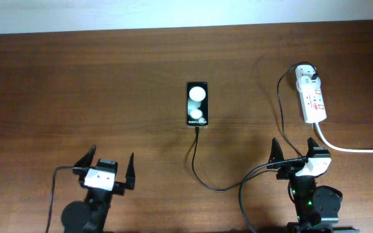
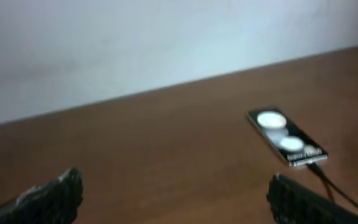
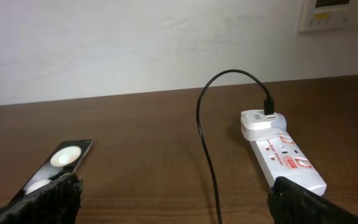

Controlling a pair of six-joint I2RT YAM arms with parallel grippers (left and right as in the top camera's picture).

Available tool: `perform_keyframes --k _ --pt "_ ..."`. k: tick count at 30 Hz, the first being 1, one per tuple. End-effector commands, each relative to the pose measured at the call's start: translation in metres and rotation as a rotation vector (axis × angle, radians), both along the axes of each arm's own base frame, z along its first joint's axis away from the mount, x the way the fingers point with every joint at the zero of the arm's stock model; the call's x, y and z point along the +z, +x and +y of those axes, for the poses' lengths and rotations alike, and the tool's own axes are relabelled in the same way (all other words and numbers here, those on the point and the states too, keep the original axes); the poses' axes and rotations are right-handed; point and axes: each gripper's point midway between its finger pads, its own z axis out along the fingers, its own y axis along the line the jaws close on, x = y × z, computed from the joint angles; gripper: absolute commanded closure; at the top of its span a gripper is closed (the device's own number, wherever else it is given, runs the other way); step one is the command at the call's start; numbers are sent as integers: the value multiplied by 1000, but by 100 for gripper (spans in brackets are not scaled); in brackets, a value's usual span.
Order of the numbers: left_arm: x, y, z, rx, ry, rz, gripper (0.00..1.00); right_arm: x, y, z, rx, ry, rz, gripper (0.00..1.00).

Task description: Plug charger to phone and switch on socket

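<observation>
The black phone (image 1: 197,103) lies flat mid-table with two white blobs on its face; it also shows in the left wrist view (image 2: 286,137) and the right wrist view (image 3: 59,159). The thin black charger cable (image 1: 199,169) runs from the phone's near end, where its tip sits at the phone's edge, across to the white adapter on the socket (image 1: 311,97), a white power strip with red markings, also in the right wrist view (image 3: 286,159). My left gripper (image 1: 109,169) is open and empty at the front left. My right gripper (image 1: 296,153) is open and empty, just in front of the socket.
A thick white cord (image 1: 355,149) leaves the socket to the right edge. The cable (image 3: 209,155) loops between my right fingers. A white wall bounds the table's far edge, with a wall panel (image 3: 337,12) at the upper right.
</observation>
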Motion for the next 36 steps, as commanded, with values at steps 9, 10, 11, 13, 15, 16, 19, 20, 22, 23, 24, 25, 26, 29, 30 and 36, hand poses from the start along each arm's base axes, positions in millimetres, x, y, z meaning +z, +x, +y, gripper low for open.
perform_keyframes --k 9,10,11,13,15,16,19,20,22,23,24,25,26,29,30,36 --pt "-28 13 9 95 -86 -17 1 -2 0 0 -2 -4 4 1" --pt "-28 12 3 67 -63 -19 1 -2 0 0 -2 -5 4 1" --pt "-28 12 1 60 -63 -19 1 -2 0 0 -2 -5 4 1" --pt "-28 12 1 60 -63 -19 1 -2 0 0 -2 -5 4 1" --pt "-28 12 1 60 -64 -20 1 -2 0 0 -2 -4 4 1" --pt "-28 12 1 60 -64 -19 1 -2 0 0 -2 -5 4 1" --pt "-28 12 1 60 -63 -20 1 -2 0 0 -2 -4 4 1" --pt "-28 12 1 60 -64 -20 1 -2 0 0 -2 -4 4 1" --pt "-28 12 1 60 -63 -19 1 -2 0 0 -2 -4 4 1" --pt "-28 12 1 60 -63 -20 1 -2 0 0 -2 -5 4 1" --pt "-28 12 1 60 -64 -20 1 -2 0 0 -2 -4 4 1" --pt "-28 12 1 60 -63 -19 1 -2 0 0 -2 -4 4 1" --pt "-28 12 1 60 -63 -20 1 -2 0 0 -2 -4 4 1" --pt "-28 12 1 60 -64 -20 1 -2 0 0 -2 -4 4 1" --pt "-28 12 1 60 -64 -19 1 -2 0 0 -2 -5 4 1" --pt "-28 12 1 60 -63 -19 1 -2 0 0 -2 -4 4 1"
